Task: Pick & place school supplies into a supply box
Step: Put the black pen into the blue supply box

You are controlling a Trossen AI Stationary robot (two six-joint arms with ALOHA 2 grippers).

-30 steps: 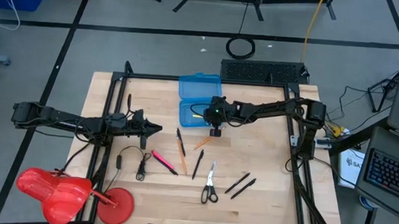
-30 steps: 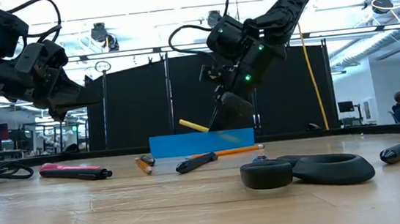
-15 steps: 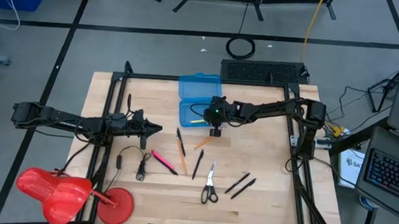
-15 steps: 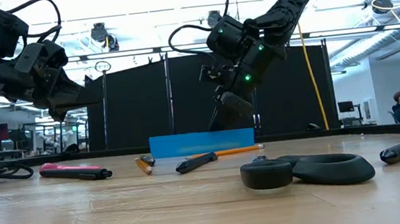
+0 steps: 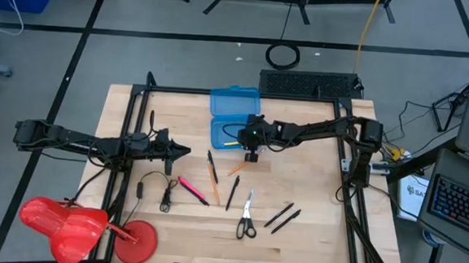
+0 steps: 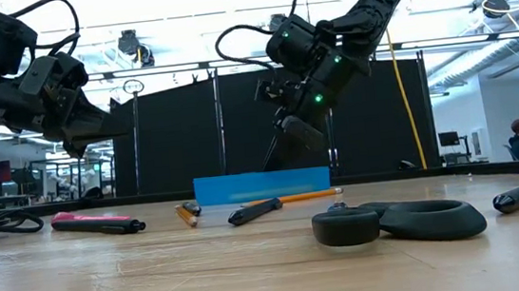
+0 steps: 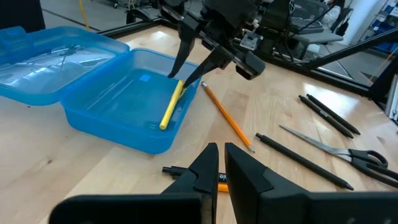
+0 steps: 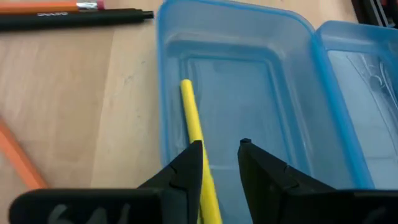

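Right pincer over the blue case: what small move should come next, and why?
Probably lift the right pincer straight up, clear of the case. Its fingers stand apart, and the yellow pencil lies loose in the case, one end leaning on the wall. Other supplies wait on the table, the orange pencil nearest.

Two dark matte arms, slim tubular links, chunky black joint housings. Right arm point(image 5: 308, 131): green indicator lights glowing near wrist, black cable looping over it. Left arm point(image 5: 95, 143): black cables trailing along links. Gripper fingers point(image 7: 244, 186) black, flat, tapering to wedge tips.
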